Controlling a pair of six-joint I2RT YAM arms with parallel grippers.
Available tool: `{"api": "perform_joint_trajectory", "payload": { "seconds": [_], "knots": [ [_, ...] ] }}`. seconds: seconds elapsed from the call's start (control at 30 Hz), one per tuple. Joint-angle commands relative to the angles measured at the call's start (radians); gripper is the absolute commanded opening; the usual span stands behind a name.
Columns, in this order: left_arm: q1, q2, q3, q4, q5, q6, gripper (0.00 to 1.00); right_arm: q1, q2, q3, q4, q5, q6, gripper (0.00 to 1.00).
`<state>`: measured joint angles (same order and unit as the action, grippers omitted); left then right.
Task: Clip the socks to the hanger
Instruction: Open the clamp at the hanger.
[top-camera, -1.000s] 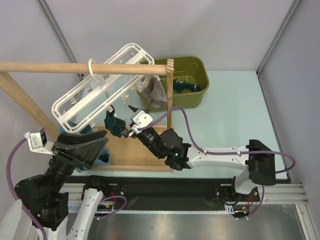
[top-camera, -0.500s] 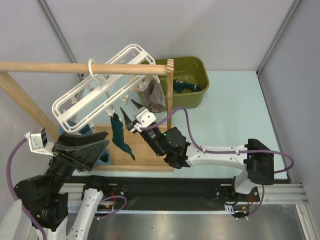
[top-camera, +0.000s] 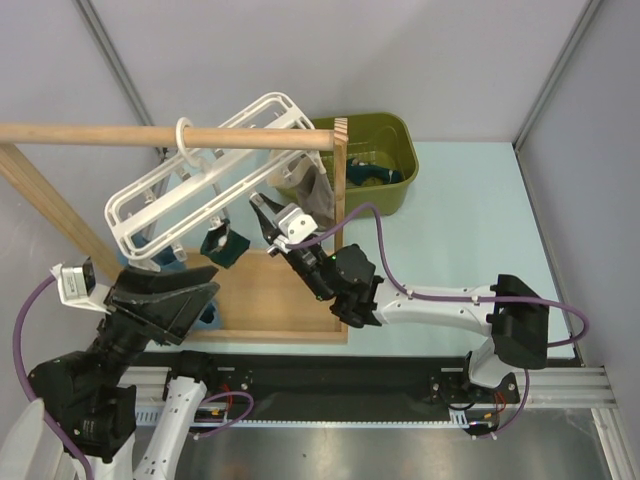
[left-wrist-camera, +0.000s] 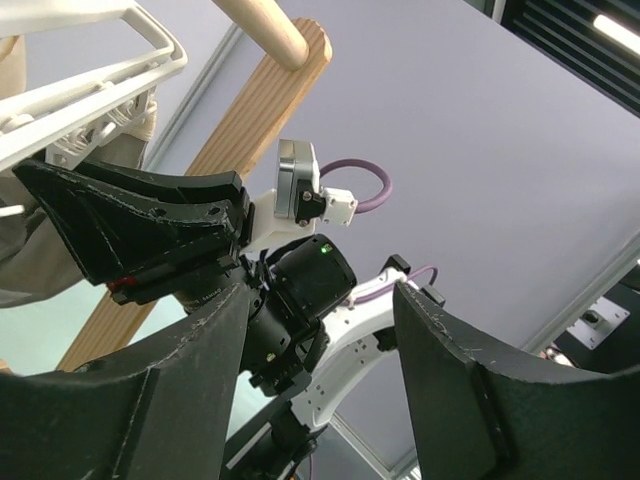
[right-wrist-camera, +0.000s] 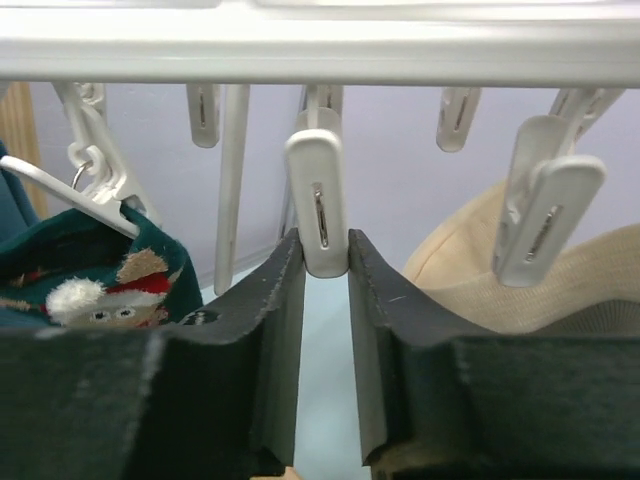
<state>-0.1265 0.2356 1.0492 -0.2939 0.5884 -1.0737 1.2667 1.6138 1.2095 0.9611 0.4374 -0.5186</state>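
A: Right gripper (right-wrist-camera: 324, 250) closed on a clip peg (right-wrist-camera: 318, 200) under the hanger (right-wrist-camera: 400, 45), squeezing both flanks near its lower end. No sock between those fingers.

B: Probably best to press level and square, to open the peg without twisting it. Left gripper (left-wrist-camera: 320, 300)?

A: Spread wide, holding nothing, high beside the rack.

B: Socks?

A: One teal sock (right-wrist-camera: 60, 260) with a red-and-white patch, hanging from the next peg, just left. More in the green basket (top-camera: 400, 130) beyond the wooden post (top-camera: 340, 200).

B: Mind the beige sock (right-wrist-camera: 480, 290) clipped just right, and the wooden rod (top-camera: 100, 134) overhead, crowding any approach.
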Motion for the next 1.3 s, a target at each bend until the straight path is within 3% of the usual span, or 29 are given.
{"api": "perform_joint_trajectory", "payload": {
  "seconds": [0.0, 0.2, 0.4, 0.57, 0.7, 0.93, 1.07, 1.27],
  "knots": [
    [-0.002, 0.056, 0.014, -0.003, 0.051, -0.009, 0.65, 0.005, -0.034, 0.025, 0.065, -0.041, 0.009, 0.23],
    [-0.002, 0.168, 0.098, -0.054, 0.029, 0.06, 0.6, 0.029, -0.064, 0.004, 0.025, -0.042, 0.009, 0.0],
    [-0.002, 0.275, 0.21, -0.09, 0.05, 0.147, 0.55, 0.048, -0.109, 0.025, -0.103, -0.02, 0.064, 0.0],
    [-0.002, 0.298, 0.209, -0.093, 0.039, 0.195, 0.47, 0.045, -0.178, 0.093, -0.405, -0.023, 0.224, 0.0],
    [-0.002, 0.33, 0.224, -0.122, 0.051, 0.228, 0.46, 0.033, -0.198, 0.189, -0.666, -0.055, 0.314, 0.0],
    [-0.01, 0.413, 0.336, -0.169, 0.08, 0.306, 0.44, 0.007, -0.203, 0.277, -0.887, -0.088, 0.413, 0.0],
    [-0.125, 0.522, 0.497, -0.309, -0.03, 0.417, 0.44, 0.005, -0.203, 0.275, -0.9, -0.094, 0.42, 0.0],
    [-0.3, 0.594, 0.528, -0.365, -0.159, 0.491, 0.44, -0.004, -0.198, 0.277, -0.92, -0.078, 0.451, 0.0]
  ]
}}
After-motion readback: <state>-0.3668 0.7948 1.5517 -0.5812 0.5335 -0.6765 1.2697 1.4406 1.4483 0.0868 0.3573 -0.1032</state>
